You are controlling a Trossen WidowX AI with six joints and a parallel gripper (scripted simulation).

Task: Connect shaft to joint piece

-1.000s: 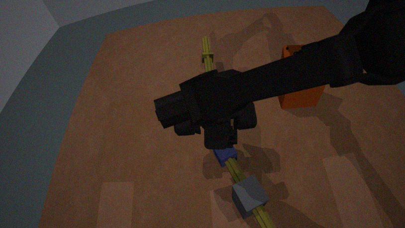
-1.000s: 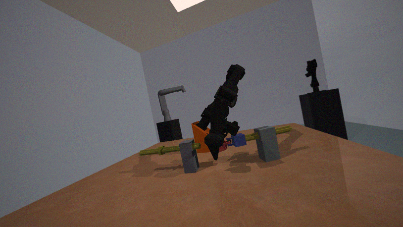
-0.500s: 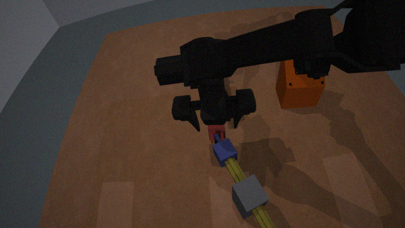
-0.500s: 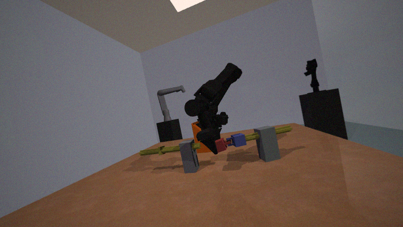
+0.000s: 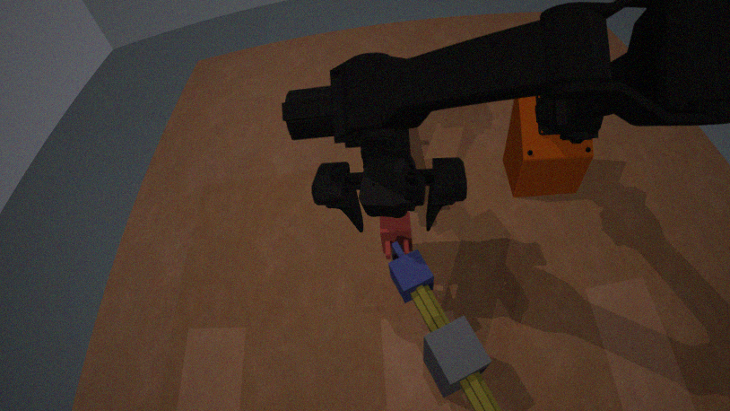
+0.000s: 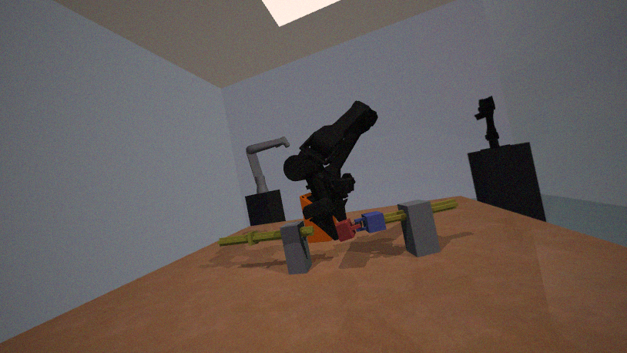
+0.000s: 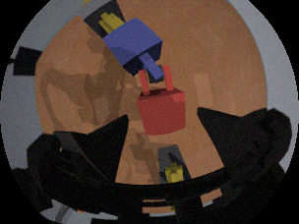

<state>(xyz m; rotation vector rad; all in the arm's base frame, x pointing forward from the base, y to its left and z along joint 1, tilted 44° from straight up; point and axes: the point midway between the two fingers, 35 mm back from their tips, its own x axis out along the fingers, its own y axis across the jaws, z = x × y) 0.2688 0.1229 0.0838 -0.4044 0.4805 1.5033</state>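
A red square joint piece (image 5: 395, 231) (image 6: 345, 230) (image 7: 161, 112) hangs by its hinges on a blue piece (image 5: 411, 273) (image 6: 373, 220) (image 7: 133, 41). The blue piece ends a yellow shaft (image 5: 431, 306) (image 6: 442, 205) that runs through a grey block (image 5: 456, 354) (image 6: 418, 228). My gripper (image 5: 394, 225) (image 7: 164, 114) is open and empty. It hangs just above the red piece, one finger on each side, apart from it. The second yellow shaft (image 6: 254, 237) passes through another grey block (image 6: 296, 253). Its tip (image 7: 172, 173) shows just short of the red piece in the wrist view. My arm hides it in the top view.
An orange block (image 5: 543, 163) (image 6: 312, 228) stands behind the arm. Beyond the table's far edge, a black pedestal (image 6: 264, 206) carries a grey arm and a taller black pedestal (image 6: 506, 179) carries a black robot arm. The brown table (image 5: 230, 255) reaches out to the left and front.
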